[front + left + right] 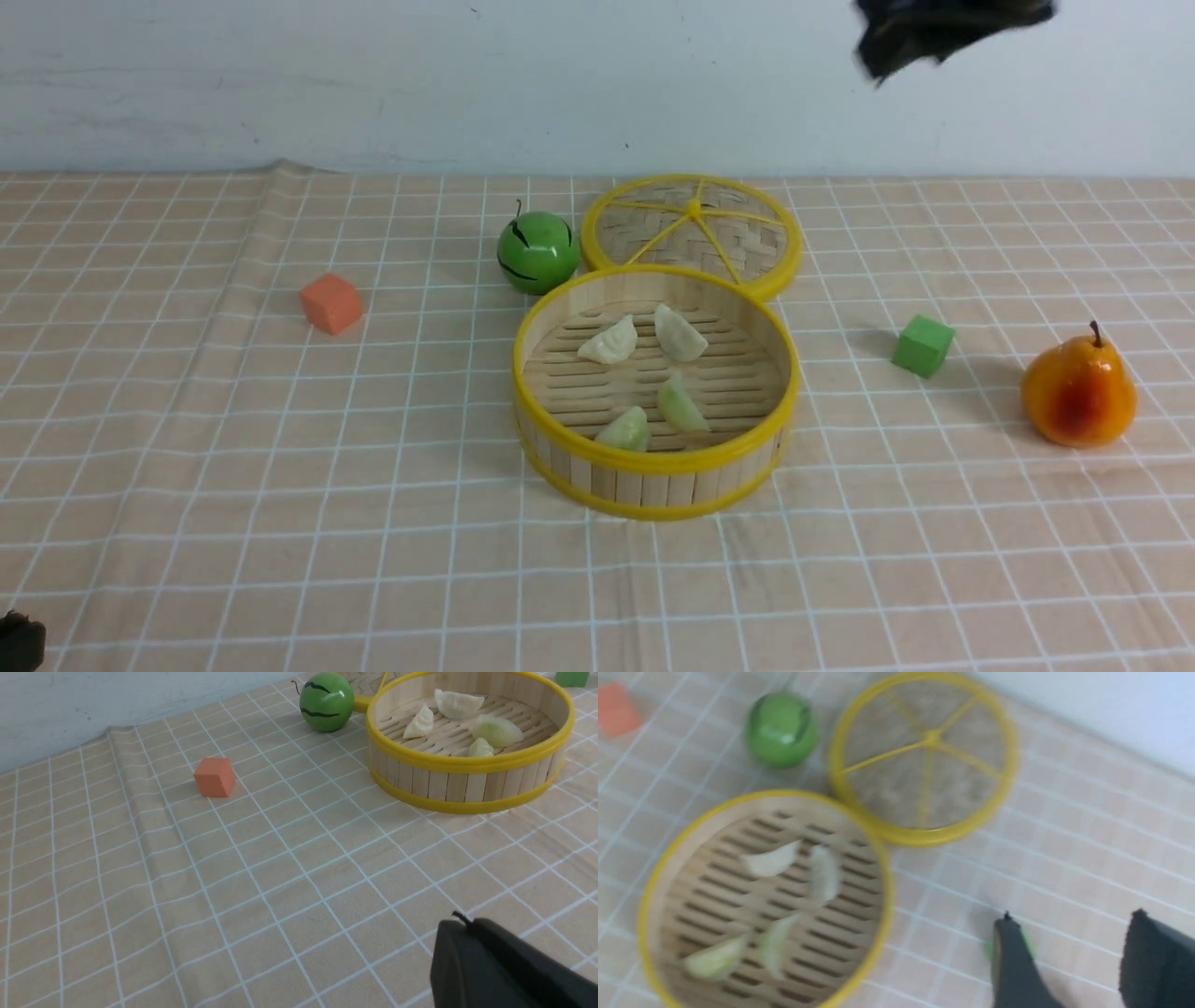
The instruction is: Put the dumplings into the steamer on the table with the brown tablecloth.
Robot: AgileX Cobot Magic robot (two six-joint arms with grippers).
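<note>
The steamer (653, 464) stands mid-table on the brown tablecloth (280, 467). Inside it lie two cream-white dumplings (609, 342) (680, 333) and two pale green dumplings (681, 404) (625, 431). My right gripper (943, 33) is blurred, high above the table at the back right. In the right wrist view the right gripper (1071, 917) is open and empty, beside the steamer (878, 891). My left gripper (19, 642) sits at the near left corner. In the left wrist view the left gripper (460, 924) is shut and empty, well short of the steamer (467, 784).
The flat woven lid (691, 233) lies just behind the steamer, with a green round toy fruit (537, 252) to its left. An orange cube (330, 302) is at the left. A green cube (922, 345) and an orange pear (1078, 392) are at the right.
</note>
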